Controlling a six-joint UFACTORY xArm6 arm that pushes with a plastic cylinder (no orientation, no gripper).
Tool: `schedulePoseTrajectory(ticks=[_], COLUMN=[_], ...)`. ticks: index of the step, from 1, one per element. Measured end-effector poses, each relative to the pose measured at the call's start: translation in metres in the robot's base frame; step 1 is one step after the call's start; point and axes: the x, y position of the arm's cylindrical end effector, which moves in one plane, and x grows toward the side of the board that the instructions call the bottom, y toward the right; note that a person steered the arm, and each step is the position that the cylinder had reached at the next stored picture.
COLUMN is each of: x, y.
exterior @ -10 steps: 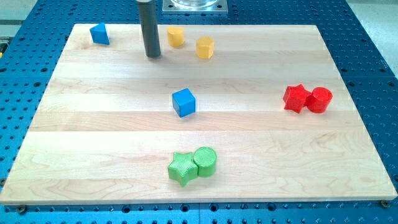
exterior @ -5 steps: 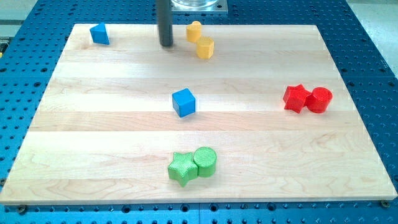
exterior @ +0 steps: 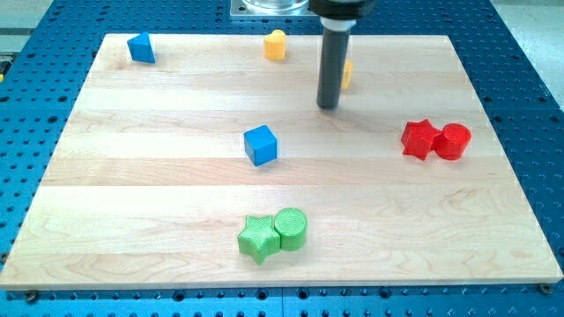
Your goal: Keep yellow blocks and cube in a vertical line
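My tip (exterior: 328,106) rests on the board right of centre, up and to the right of the blue cube (exterior: 260,144). One yellow block (exterior: 276,44) sits near the view's top edge, above the cube and slightly right of it. A second yellow block (exterior: 347,76) is mostly hidden behind my rod, only a sliver showing at the rod's right side, just above the tip.
A blue block (exterior: 140,47) sits at the top left corner. A red star (exterior: 419,139) and red cylinder (exterior: 454,141) touch at the right. A green star (exterior: 257,238) and green cylinder (exterior: 291,228) touch near the bottom. The wooden board's (exterior: 132,194) edges border a blue perforated table.
My rod moved from the top left of the yellow blocks down and to the right. One yellow block was pushed right and now sits behind the rod. The other stayed at the top.
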Motion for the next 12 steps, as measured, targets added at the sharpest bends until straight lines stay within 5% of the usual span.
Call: schedulePoseTrajectory(ticks=[1, 5, 7, 10, 11, 12], x=[-0.008, -0.085, -0.041, -0.105, -0.099, -0.041], y=[0.071, 0.073, -0.045, -0.014, -0.058, -0.098])
